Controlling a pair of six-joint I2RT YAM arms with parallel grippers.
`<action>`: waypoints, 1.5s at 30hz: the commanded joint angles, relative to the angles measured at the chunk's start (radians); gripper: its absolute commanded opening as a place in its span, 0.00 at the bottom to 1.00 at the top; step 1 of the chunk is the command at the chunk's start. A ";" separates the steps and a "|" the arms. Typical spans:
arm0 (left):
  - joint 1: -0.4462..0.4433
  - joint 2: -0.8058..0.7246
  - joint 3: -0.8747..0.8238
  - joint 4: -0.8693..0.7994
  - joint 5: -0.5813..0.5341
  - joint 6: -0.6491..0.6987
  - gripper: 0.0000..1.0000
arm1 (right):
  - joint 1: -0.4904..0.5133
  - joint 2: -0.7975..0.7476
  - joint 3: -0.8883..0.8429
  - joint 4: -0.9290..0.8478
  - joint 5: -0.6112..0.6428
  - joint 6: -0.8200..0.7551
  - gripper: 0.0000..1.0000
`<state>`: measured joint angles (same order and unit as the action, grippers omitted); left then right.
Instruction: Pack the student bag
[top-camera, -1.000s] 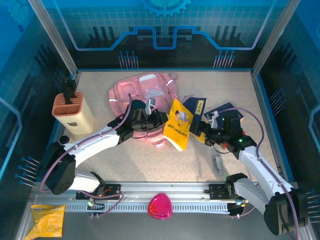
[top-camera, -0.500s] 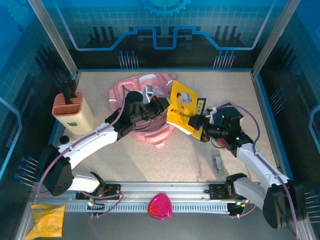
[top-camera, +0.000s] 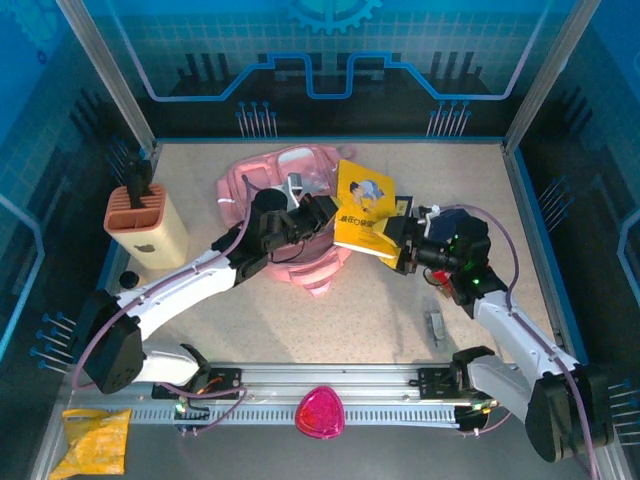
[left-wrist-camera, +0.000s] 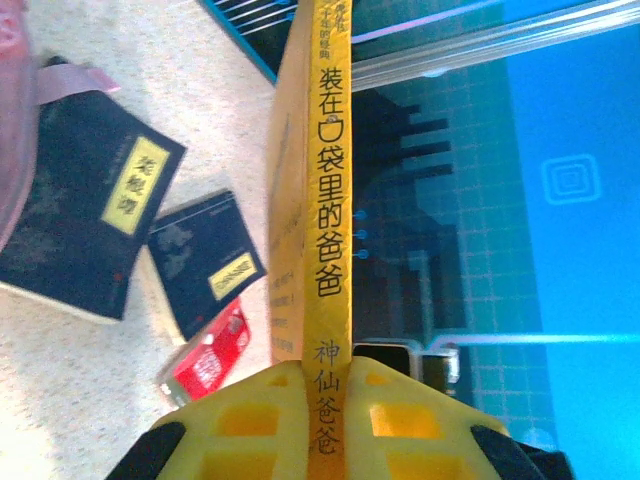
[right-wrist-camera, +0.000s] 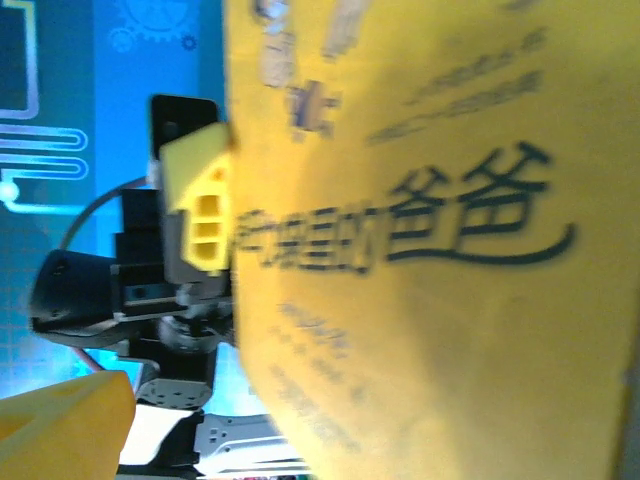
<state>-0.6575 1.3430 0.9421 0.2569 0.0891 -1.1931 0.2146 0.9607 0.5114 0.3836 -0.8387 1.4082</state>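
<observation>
While the left gripper (top-camera: 323, 216) is clenched on the spine of the yellow book (top-camera: 362, 208), the book is held clear of the table (top-camera: 400, 320), tilted, at the right edge of the bag (top-camera: 280, 185). The bag lies flat at the far centre of the table, just left of the book, with the left gripper over its near part. The right gripper (top-camera: 402, 248) stands spread wide at the book's near right edge; contact with the cover cannot be confirmed.

Step in hand, as judged: handing the book over from the left gripper to the right one.

The next move calls for:
- lining up the book's near right edge with the right gripper;
- closing the right gripper on the book, then opening the left one.

Two dark books (left-wrist-camera: 85, 215) lie on the table to the right, probably to follow.
</observation>
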 joint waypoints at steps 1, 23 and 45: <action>0.003 -0.052 -0.014 -0.012 -0.049 0.064 0.00 | -0.016 -0.042 0.010 0.027 -0.019 0.019 1.00; -0.020 -0.056 -0.071 -0.051 0.009 0.100 0.00 | -0.022 -0.037 0.069 -0.256 0.077 -0.217 0.00; -0.037 0.140 0.126 -0.610 -0.089 1.042 0.55 | -0.156 -0.174 0.181 -0.976 0.299 -0.721 0.00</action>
<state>-0.6868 1.4334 1.0222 -0.2989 0.0212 -0.3408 0.0834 0.8040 0.6563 -0.5495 -0.5472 0.7685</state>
